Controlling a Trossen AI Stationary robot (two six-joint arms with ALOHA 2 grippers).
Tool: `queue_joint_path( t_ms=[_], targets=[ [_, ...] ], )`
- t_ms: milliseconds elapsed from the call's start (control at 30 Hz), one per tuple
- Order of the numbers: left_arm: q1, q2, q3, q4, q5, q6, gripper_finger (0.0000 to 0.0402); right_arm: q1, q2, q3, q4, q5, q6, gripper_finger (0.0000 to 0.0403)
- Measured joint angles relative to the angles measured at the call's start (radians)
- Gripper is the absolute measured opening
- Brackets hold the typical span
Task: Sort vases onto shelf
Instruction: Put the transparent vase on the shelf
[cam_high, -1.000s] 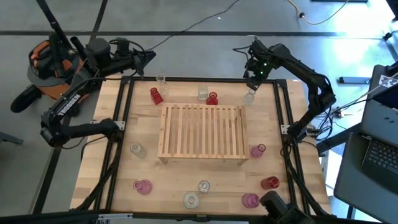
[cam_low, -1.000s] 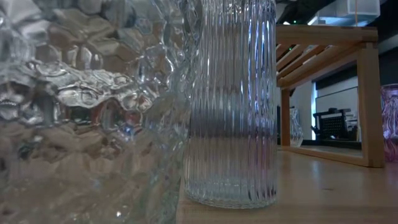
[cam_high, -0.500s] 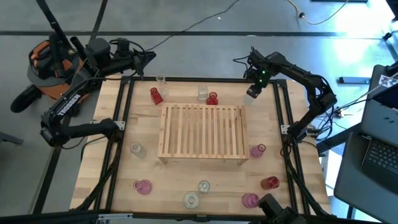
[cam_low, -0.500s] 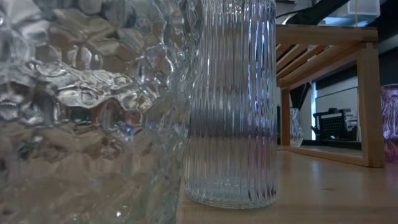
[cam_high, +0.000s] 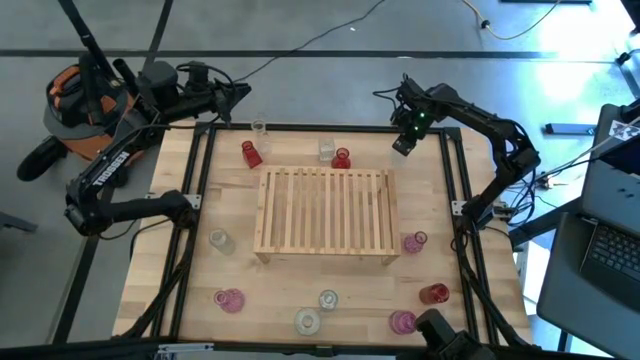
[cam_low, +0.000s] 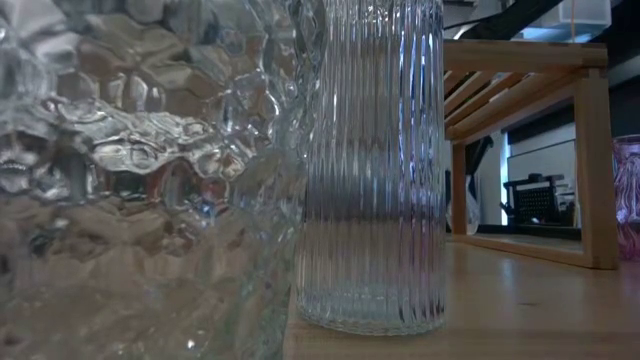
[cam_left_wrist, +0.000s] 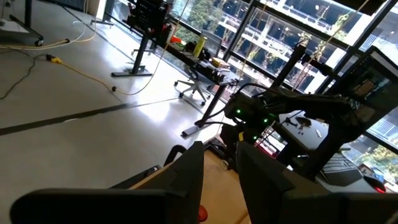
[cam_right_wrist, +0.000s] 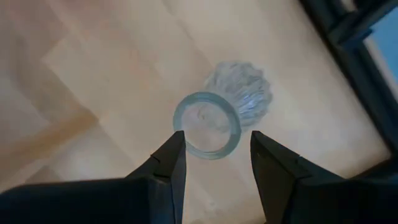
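With my left gripper (cam_left_wrist: 217, 180) idling slightly parted beyond the shelf's (cam_high: 325, 212) far-left corner, I am hanging my spread right gripper (cam_right_wrist: 214, 152) above a clear vase (cam_right_wrist: 214, 121) off the far-right corner, judging it light, slick, fragile, best pinched at the neck.

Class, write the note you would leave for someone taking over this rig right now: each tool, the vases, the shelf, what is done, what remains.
Right tool: open, directly above a clear vase at the table's far right corner, straddling its rim, not gripping.
Left tool: parked at the far left edge, fingers slightly apart, empty.
Shelf: mid-table, nothing on it.
Other vases stand around it, e.g. a red one behind and a pink one to its right.
Done: nothing placed. Left: every vase.
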Motion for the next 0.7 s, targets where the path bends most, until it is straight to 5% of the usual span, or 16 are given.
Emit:
queue_joint_path(
  t_ms=[700],
  targets=[
    [0.000, 0.000, 0.000, 0.000, -0.001, -0.002, 0.0090, 0.000, 0.000, 0.000, 0.002, -0.010, 0.000, 0.0131]
  ],
)
